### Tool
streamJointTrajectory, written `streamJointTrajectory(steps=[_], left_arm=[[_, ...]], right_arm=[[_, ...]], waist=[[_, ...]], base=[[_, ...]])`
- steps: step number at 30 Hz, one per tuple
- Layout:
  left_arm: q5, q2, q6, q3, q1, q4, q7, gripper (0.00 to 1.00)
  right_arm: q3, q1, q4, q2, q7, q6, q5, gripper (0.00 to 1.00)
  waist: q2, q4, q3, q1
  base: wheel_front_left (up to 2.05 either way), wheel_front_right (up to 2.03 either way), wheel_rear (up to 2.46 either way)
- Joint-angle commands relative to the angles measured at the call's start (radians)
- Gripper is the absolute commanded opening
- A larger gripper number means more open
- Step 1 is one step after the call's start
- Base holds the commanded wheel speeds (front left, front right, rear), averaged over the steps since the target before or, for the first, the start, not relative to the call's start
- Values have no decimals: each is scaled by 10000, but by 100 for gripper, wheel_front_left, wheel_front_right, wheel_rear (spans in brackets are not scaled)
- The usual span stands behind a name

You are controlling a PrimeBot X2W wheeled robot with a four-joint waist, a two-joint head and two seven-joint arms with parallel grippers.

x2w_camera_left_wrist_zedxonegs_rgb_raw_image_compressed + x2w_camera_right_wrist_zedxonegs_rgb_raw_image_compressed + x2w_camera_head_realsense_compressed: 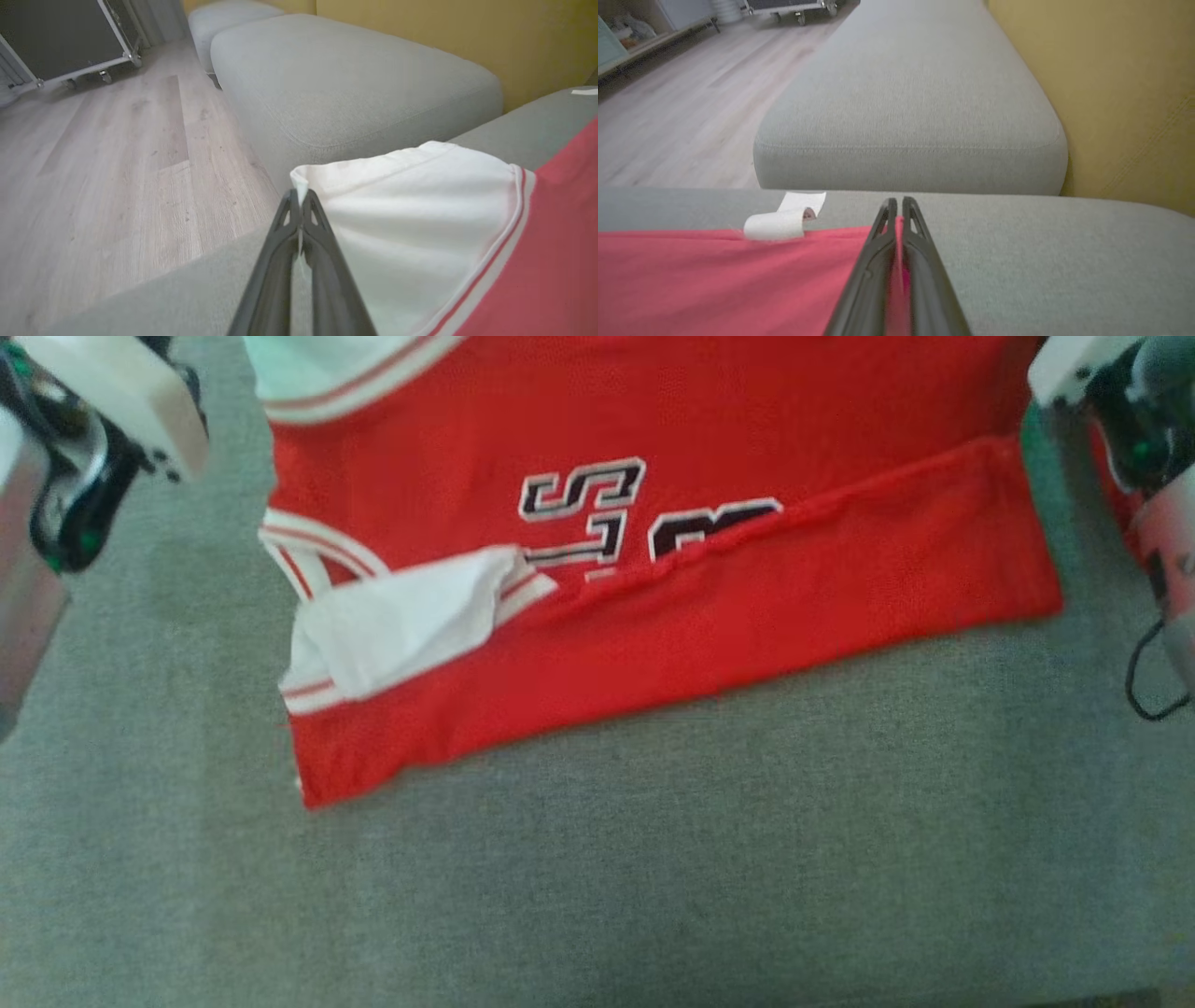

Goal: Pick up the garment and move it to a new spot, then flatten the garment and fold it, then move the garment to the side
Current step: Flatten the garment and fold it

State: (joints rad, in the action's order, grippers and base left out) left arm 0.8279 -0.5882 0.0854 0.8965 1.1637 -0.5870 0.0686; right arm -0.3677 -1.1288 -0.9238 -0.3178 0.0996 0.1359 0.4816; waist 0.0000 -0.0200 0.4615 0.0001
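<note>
Grey cushion lies closest in the head view, and its whole near part is bare, with lots of open room. Farther back on it is the garment, a red shirt with white sleeves and black letters. Its near edge is a red strip folded up over the front. That edge slants, so it comes closer on the left and sits farther back on the right. A white sleeve is bunched on the left part of the strip. The cushion shows to the left and right of the shirt too.

The left tool has its 2 dark fingers pressed together on a corner of the white sleeve. To its left is a wood floor, wide and open, with a black case on wheels far off. Beyond the sleeve is a second cushion with round edges, next to a yellow wall.

The right tool has its 2 fingers pinched on the red edge of the shirt. A small curled white tag sits at that edge, to the left of the fingers. To their right the cushion is bare up to the yellow wall.
</note>
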Motion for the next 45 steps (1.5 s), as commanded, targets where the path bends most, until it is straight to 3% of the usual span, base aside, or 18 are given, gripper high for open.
streamJointTrajectory(steps=[1,9,16,24,35,40,45], left_arm=[[-256,-321,3,-505,765,-137,-323,0],[-844,381,300,-177,1613,-1796,-1838,0],[122,567,444,389,935,-1598,-1798,0],[1861,-705,450,1678,-109,812,-815,0],[4086,-3239,451,3353,-1137,4286,1414,0],[4566,-3783,452,3640,-1483,5175,2371,0],[4753,-3930,452,3735,-1733,5511,2767,0]], right_arm=[[3,-258,225,89,-290,-52,96,0],[-6,-577,-304,403,-1669,-52,733,0],[-676,21,-469,89,-1768,-52,1425,0],[-1652,814,-205,-583,-1178,-52,2247,0],[-3591,2093,773,-1909,396,-52,3504,0],[-4348,2291,1212,-2478,1203,-52,4032,0],[-5011,2403,1665,-2855,1880,-52,4567,0]], waist=[[0,-75,98,-1],[0,-79,105,-1],[0,182,-376,-1],[0,381,-909,-1],[0,506,-1436,-1],[0,488,-1512,-1],[0,421,-1623,-1]], base=[[0,0,0],[0,0,0],[0,0,0],[0,0,0],[0,0,0],[0,0,0],[0,0,0]])
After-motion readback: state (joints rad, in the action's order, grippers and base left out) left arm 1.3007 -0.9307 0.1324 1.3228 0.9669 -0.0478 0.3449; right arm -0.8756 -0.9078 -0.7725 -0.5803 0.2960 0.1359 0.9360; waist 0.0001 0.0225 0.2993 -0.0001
